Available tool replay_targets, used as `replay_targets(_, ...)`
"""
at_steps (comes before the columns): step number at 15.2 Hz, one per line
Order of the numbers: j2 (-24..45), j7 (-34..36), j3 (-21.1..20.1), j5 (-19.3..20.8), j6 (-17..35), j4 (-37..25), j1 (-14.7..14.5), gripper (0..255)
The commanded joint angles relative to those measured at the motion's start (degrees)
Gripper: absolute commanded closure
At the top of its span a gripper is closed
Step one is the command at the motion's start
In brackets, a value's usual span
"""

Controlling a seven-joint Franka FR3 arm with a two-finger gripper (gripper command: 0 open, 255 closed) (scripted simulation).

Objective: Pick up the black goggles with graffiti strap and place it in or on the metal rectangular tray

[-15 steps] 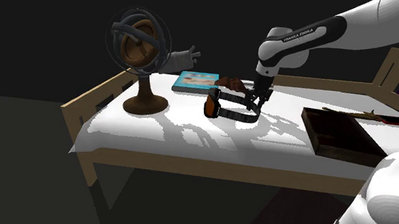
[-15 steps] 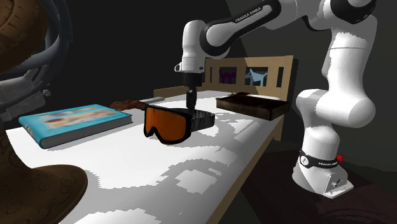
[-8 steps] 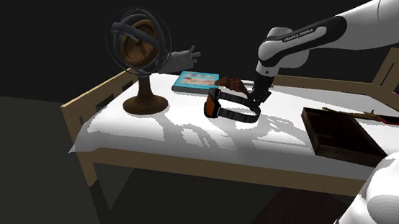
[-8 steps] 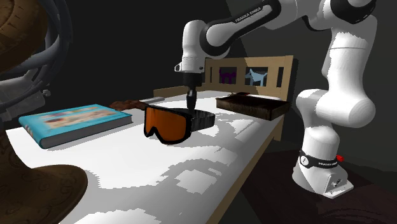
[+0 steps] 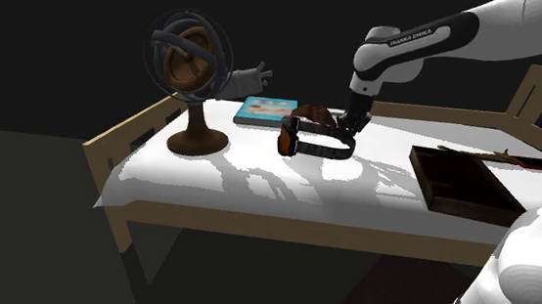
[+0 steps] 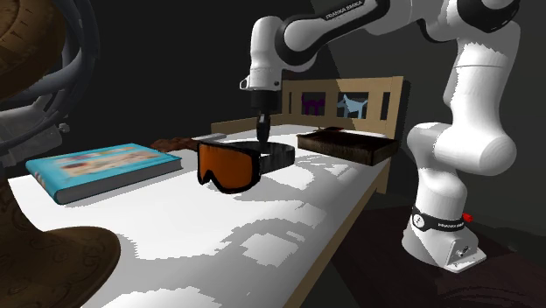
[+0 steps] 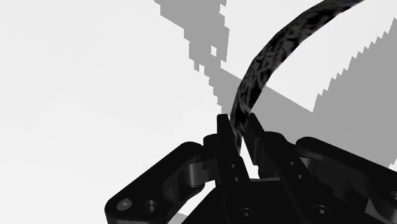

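Note:
The black goggles with an orange lens hang a little above the white surface, slightly tilted. My gripper is shut on their patterned strap at the end away from the lens. In the wrist view the two fingers clasp the strap between them. In the second exterior view the gripper stands upright over the strap, behind the lens. The dark rectangular tray lies toward the shoulder view's right, apart from the goggles, and shows behind them in the second exterior view.
A globe on a wooden stand stands at the shoulder view's left. A blue book, a brown object and a grey hand-shaped thing lie behind the goggles. A thin red and black item lies beyond the tray.
The fingers closed onto the strap. Since then the arm has risen and the goggles have come up slightly off the surface.

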State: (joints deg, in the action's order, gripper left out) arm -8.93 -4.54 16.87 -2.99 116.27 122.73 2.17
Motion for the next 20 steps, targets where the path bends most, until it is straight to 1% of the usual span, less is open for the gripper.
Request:
replay_targets(1, -0.5, 0.3, -0.1, 0.2, -1.5, -1.1, 0.0, 255)
replay_targets(17, -1.7, 1.5, -0.5, 0.7, -13.8, -12.3, -0.2, 255)
replay_targets(18, -1.7, 1.5, -0.5, 0.7, -14.0, -12.5, -0.2, 255)
replay_targets(20, -4.9, 0.2, 0.3, 1.7, -14.0, -9.3, 0.8, 255)
